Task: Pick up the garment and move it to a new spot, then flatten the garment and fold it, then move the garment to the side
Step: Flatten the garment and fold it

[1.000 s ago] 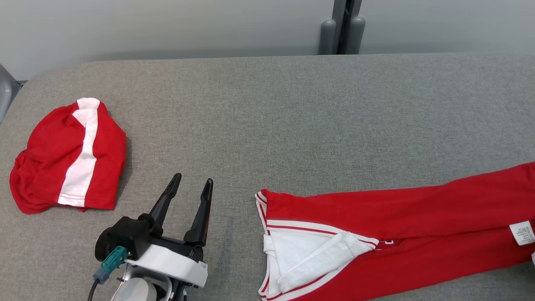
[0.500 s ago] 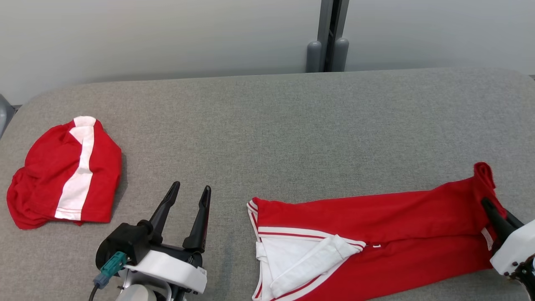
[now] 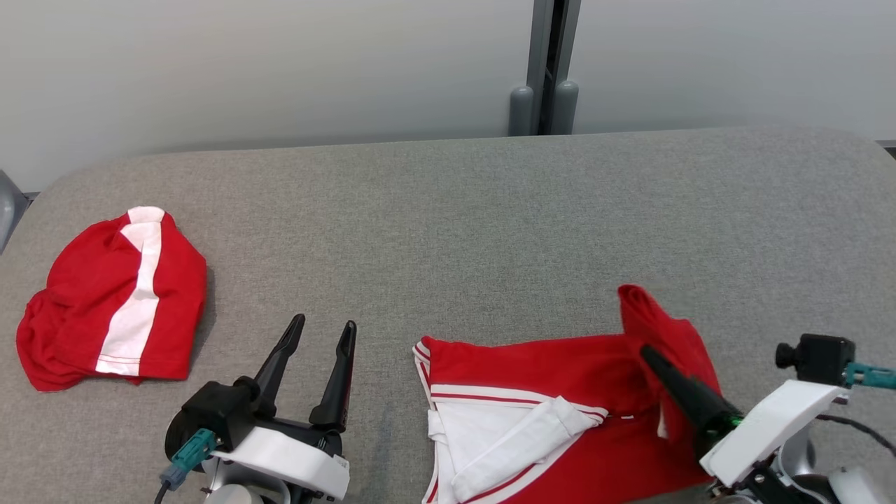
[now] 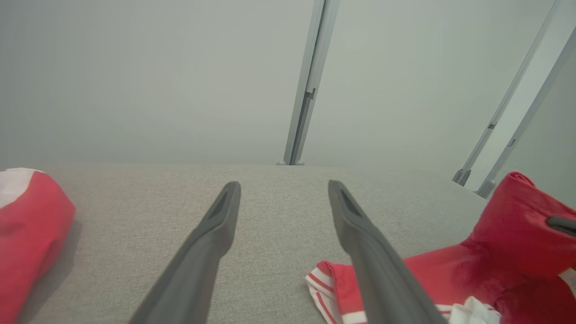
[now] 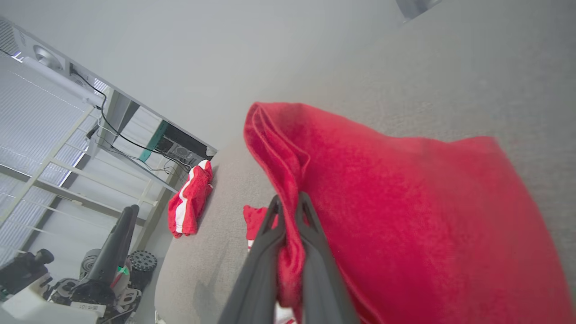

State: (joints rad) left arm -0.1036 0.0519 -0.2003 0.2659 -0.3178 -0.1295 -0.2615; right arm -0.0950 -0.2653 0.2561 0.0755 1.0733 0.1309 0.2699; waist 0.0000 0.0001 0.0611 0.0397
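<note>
Two hands show in your head view: your left hand [image 3: 324,323] is held well above the grey tabletop [image 3: 455,217], fingers spread wide and empty, while your right hand [image 3: 649,355] is pinched tight on a raised fold of the garment [image 3: 532,357]. The garment lies at the near edge, right of centre, its pinched end lifted above the rest. Well apart, at the far left, a red-and-white bundle [image 3: 115,297] sits alone.

The garment [image 3: 546,357] runs past the head view's bottom edge, partly hidden by the right tool [image 3: 647,352].
</note>
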